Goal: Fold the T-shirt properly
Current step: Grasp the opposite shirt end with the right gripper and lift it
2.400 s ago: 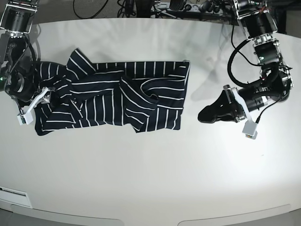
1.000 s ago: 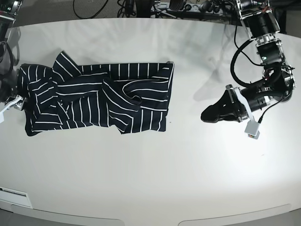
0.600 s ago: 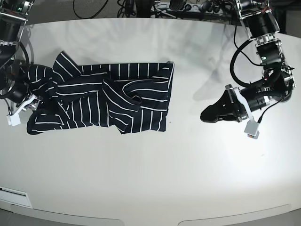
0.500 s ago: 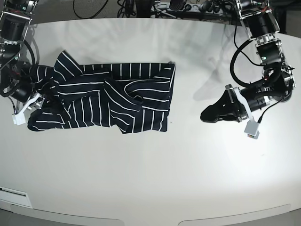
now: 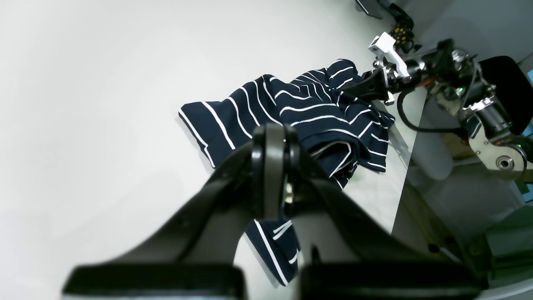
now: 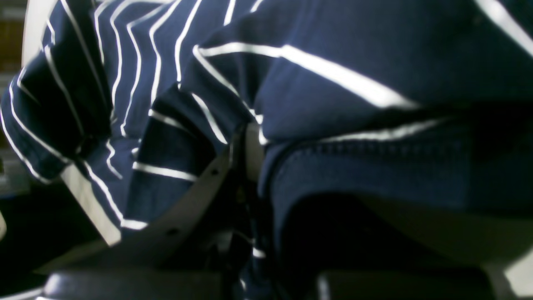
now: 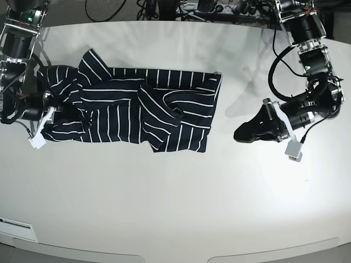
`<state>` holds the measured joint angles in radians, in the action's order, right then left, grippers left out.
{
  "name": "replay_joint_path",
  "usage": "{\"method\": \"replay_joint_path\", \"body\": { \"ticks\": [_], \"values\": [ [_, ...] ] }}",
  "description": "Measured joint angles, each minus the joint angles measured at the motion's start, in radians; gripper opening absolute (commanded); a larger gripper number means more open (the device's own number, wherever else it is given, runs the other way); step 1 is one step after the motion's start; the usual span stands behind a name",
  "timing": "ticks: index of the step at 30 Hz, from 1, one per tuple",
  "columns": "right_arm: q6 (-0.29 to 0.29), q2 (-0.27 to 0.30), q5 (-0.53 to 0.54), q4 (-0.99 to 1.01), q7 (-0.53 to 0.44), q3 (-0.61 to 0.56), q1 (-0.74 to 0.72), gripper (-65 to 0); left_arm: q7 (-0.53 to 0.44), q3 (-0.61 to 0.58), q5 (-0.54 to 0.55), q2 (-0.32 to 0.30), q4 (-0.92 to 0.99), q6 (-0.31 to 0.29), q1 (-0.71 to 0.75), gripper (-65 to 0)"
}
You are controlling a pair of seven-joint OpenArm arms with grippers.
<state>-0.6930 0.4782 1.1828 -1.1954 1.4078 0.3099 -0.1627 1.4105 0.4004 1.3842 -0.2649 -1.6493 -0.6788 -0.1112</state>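
Observation:
The T-shirt (image 7: pixel 131 109), dark navy with thin white stripes, lies crumpled across the left half of the white table (image 7: pixel 164 208). My right gripper (image 7: pixel 48 116) is at its left end, low on the table, shut on a bunched fold of the T-shirt. The right wrist view shows striped fabric (image 6: pixel 333 83) pinched at the fingertips (image 6: pixel 250 141). My left gripper (image 7: pixel 239 133) hovers to the right of the shirt, apart from it, shut and empty. The left wrist view shows its pressed-together fingers (image 5: pixel 272 166) in front of the T-shirt (image 5: pixel 300 104).
Cables and a power strip (image 7: pixel 208 8) run along the table's far edge. A white label (image 7: pixel 13 223) sits by the front left rim. The curved front edge of the table (image 7: pixel 175 255) runs near the bottom of the base view.
The right gripper has closed on the shirt's left end. The whole shirt has slid to the right and slightly away, spreading a little flatter. The left arm has not moved.

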Motion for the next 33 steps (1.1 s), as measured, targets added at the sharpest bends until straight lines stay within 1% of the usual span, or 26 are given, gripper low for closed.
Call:
{"method": "replay_joint_path", "body": {
  "ticks": [3,4,5,7,9,13,15,16,18,22,25,27,30,33],
  "values": [
    [0.0,0.02,-0.053,-0.096,-0.003,-0.001,-0.018,-65.0,0.001,0.0,0.0,-0.005,0.0,0.0,0.0,-65.0],
    [0.0,0.03,-0.095,-0.126,-0.008,0.0,-0.019,-65.0,0.0,0.0,0.0,-0.005,0.0,0.0,0.0,-65.0],
    [0.014,0.041,-0.16,-0.154,-0.011,-0.001,-0.019,-65.0,0.001,0.0,0.0,-0.007,0.0,0.0,0.0,-65.0],
    [0.047,0.061,-0.282,-0.204,-0.039,0.0,-0.013,-65.0,0.0,0.0,0.0,-0.008,0.0,0.0,0.0,-65.0],
    [0.092,0.074,-0.358,-0.257,-0.062,0.0,-0.01,-65.0,0.0,0.0,0.001,-0.006,0.0,0.0,0.0,-65.0],
    [0.18,0.078,-0.434,-0.383,-0.071,0.0,-0.013,-65.0,0.0,0.0,0.013,-0.007,0.0,0.0,0.001,-65.0],
    [0.236,0.077,-0.456,-0.451,-0.07,-0.001,-0.011,-65.0,0.0,0.0,0.015,-0.007,0.0,0.0,0.001,-65.0],
    [0.254,0.078,-0.476,-0.485,-0.068,-0.001,-0.011,-65.0,0.0,0.0,0.015,-0.007,0.0,0.0,0.001,-65.0],
    [0.272,0.079,-0.499,-0.558,-0.068,0.0,-0.012,-65.0,0.0,0.0,0.015,-0.006,0.0,0.0,0.001,-65.0],
    [0.31,0.078,-0.478,-0.688,-0.071,-0.001,-0.012,-65.0,0.0,0.0,0.015,-0.005,0.0,0.0,0.002,-65.0],
    [0.344,0.077,-0.454,-0.769,-0.115,0.0,-0.01,-65.0,-0.001,0.0,0.015,-0.003,0.0,0.0,0.013,-65.0],
    [0.337,0.065,-0.415,-0.81,-0.118,0.0,-0.01,-65.0,-0.002,0.0,0.015,-0.004,0.0,-0.003,0.028,-65.0],
    [0.327,0.016,-0.333,-0.837,-0.117,0.0,-0.01,-65.0,0.0,0.0,0.015,0.003,0.0,-0.003,0.048,-65.0],
    [0.29,-0.058,-0.268,-0.837,-0.106,0.0,-0.01,-65.0,-0.001,0.0,0.015,0.016,0.0,-0.003,0.056,-65.0]
  ]
}}
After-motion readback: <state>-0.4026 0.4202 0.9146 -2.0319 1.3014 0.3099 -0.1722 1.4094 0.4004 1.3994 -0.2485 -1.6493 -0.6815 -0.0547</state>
